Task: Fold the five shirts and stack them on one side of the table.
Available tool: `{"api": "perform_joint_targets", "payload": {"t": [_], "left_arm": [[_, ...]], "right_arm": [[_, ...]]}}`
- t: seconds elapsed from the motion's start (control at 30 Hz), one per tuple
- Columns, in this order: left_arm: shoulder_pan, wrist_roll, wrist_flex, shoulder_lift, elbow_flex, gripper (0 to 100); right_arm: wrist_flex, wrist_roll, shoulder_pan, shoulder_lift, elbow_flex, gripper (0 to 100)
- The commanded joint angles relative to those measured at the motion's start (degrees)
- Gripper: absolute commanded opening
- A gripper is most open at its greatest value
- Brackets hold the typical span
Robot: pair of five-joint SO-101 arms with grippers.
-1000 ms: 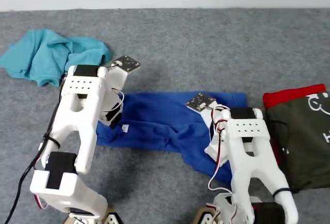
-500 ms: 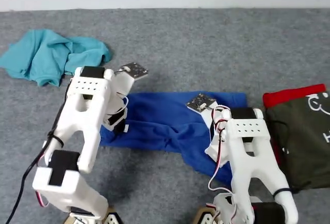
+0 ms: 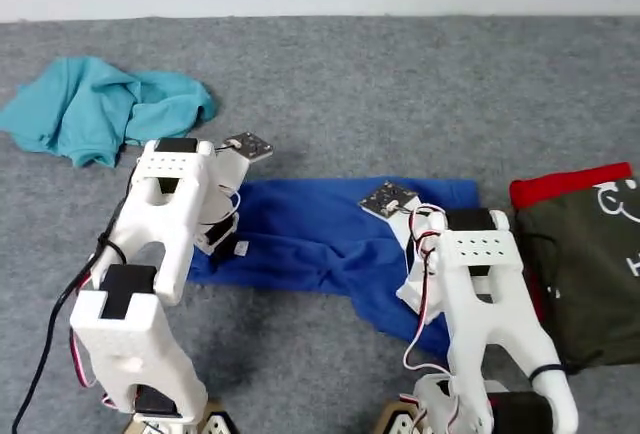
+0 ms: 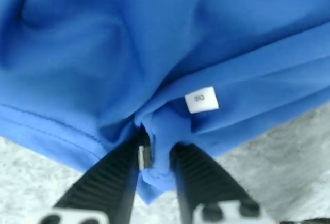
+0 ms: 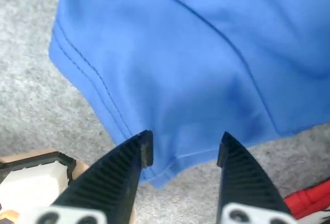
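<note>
Shirts, four in view on the grey counter (image 3: 400, 84).
- One blue shirt (image 3: 320, 234): centre, spread, long axis side to side.
- One teal shirt (image 3: 95, 104): crumpled, far left corner.
- One dark shirt (image 3: 590, 264): right edge, lying on one red shirt (image 3: 560, 186).

Left end effector (image 4: 159, 149): clamped on a blue shirt fold beside its white label (image 4: 201, 100).
Right end effector (image 5: 185, 144): fingers apart over the blue hem.

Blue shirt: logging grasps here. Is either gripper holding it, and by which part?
The left gripper pinches a bunched fold of the blue shirt near its white label. The right gripper is open, holding nothing.
</note>
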Motion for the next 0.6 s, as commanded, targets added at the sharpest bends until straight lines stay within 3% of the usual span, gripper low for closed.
{"api": "perform_joint_targets", "payload": {"t": [0.0, 0.23, 0.4, 0.57], "left_arm": [[-0.18, -2.2, 1.14, -1.23, -1.1, 1], [-0.09, -2.11, 16.09, -8.0, -12.62, 1], [-0.53, -2.02, 17.32, -9.67, -11.91, 1], [-0.09, -2.02, 17.14, -9.58, -10.07, 1]], "right_arm": [[0.48, 0.53, -0.13, -0.75, 0.0, 20.2], [5.93, 0.62, -0.22, -6.29, -0.88, 20.2], [10.59, 0.62, -0.22, -15.34, -0.7, 20.5], [7.52, 0.26, -0.22, -16.57, 5.89, 20.5]]}}
